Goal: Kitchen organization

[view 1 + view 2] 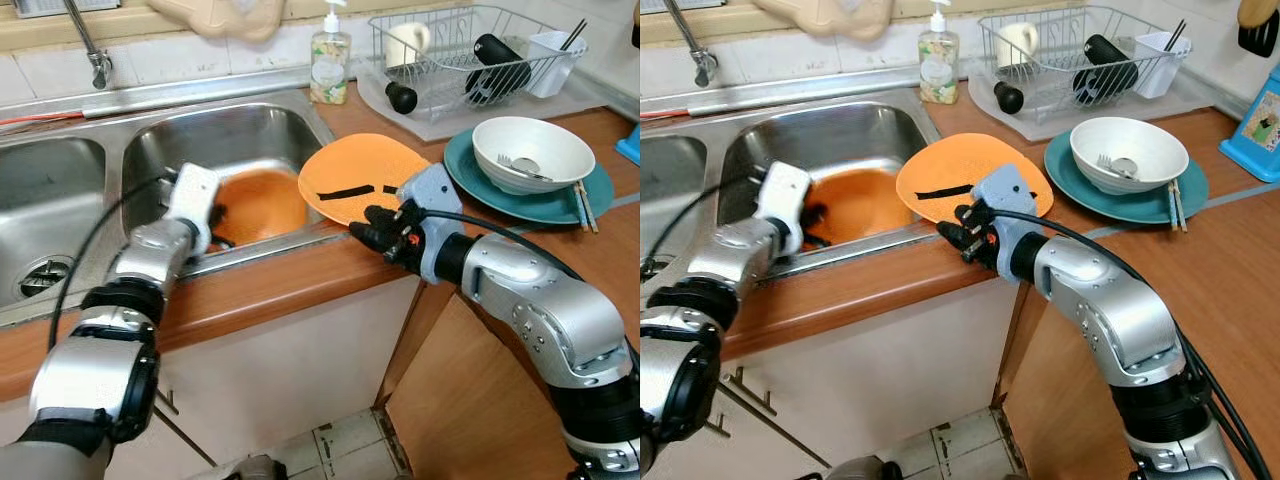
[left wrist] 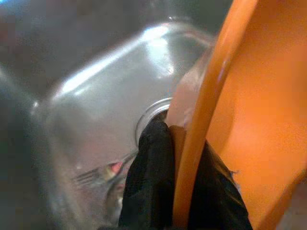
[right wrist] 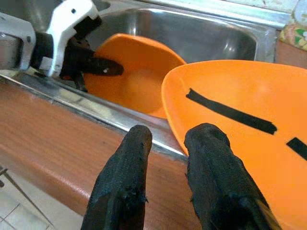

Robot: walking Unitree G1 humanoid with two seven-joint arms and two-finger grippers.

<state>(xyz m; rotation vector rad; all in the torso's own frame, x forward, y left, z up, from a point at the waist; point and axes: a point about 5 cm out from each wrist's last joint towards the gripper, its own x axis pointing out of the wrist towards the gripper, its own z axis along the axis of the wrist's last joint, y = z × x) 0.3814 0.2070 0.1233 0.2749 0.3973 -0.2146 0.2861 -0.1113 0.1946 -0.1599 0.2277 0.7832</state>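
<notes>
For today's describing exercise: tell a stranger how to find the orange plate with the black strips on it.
Start at the steel sink and look to its right edge. An orange plate lies there, overhanging the wooden counter, with the right gripper at its near rim. Unlike the plain orange plate in the sink, it has black strips across it.

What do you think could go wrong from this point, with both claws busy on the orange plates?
The left claw pinches only the rim of the orange plate in the sink, which is tilted; it could slip and drop onto the fork below. The second orange plate juts over the sink edge, and the right claw is beside its rim, open; a nudge might tip it in.
</notes>
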